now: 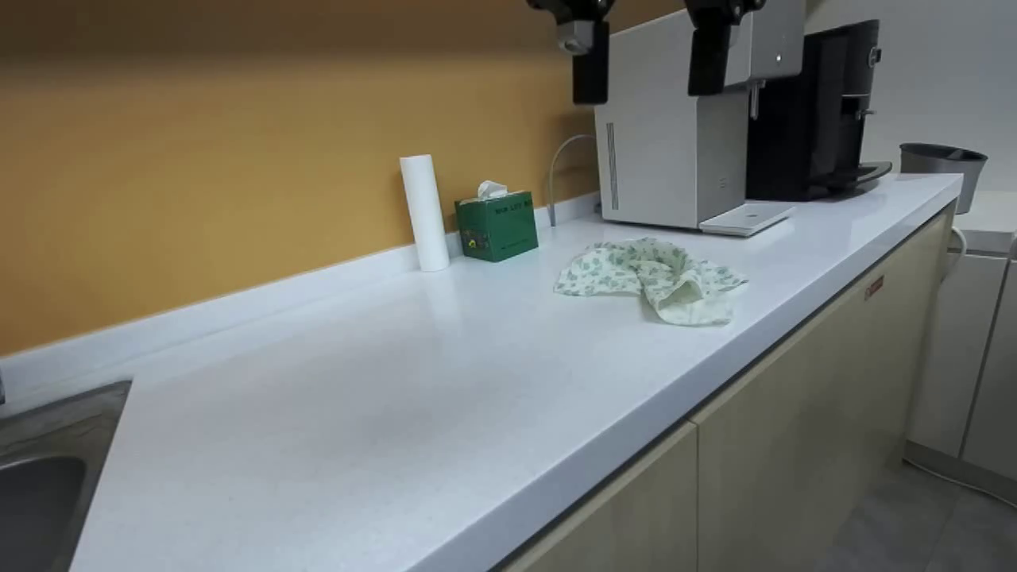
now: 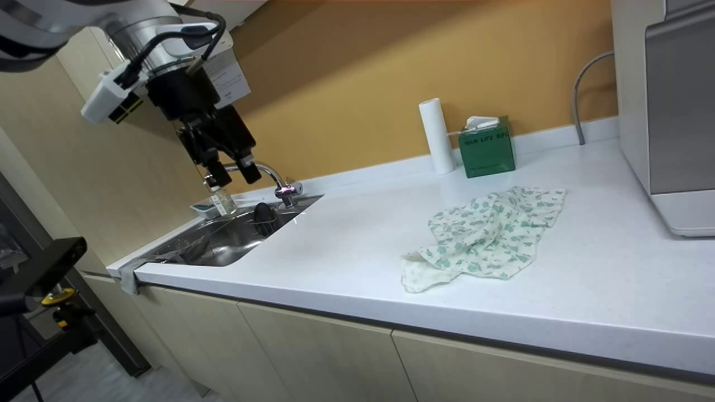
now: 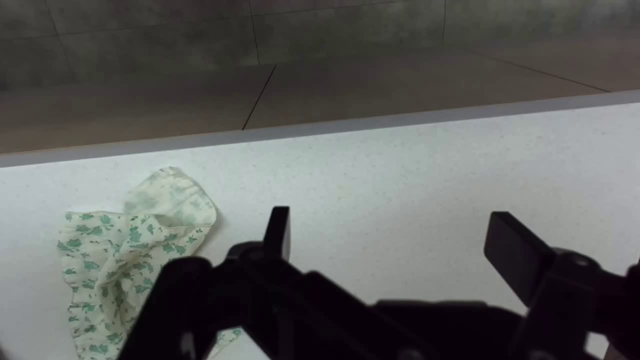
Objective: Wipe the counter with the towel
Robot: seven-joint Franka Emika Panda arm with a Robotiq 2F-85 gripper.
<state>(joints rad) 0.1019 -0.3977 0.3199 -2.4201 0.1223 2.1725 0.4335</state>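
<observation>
A white towel with a green leaf print lies crumpled on the white counter (image 1: pixel 357 429). The towel shows in both exterior views (image 1: pixel 651 270) (image 2: pixel 491 237) and at the left of the wrist view (image 3: pixel 135 250), where a gripper finger covers part of it. My gripper (image 1: pixel 647 95) is open and empty, raised well above the counter. In an exterior view the gripper (image 2: pixel 236 177) hangs to the left of the towel, near the sink side. In the wrist view the fingers (image 3: pixel 387 217) are wide apart with bare counter (image 3: pixel 380 175) between them, and the towel is apart from them.
A paper roll (image 2: pixel 437 137) and a green tissue box (image 2: pixel 487 148) stand by the back wall. A sink (image 2: pixel 234 245) with a faucet (image 2: pixel 286 190) is at one end. A white dispenser (image 1: pixel 659 135) and a black machine (image 1: pixel 818 111) stand at the other. The counter's front edge (image 1: pixel 636 429) drops to cabinets.
</observation>
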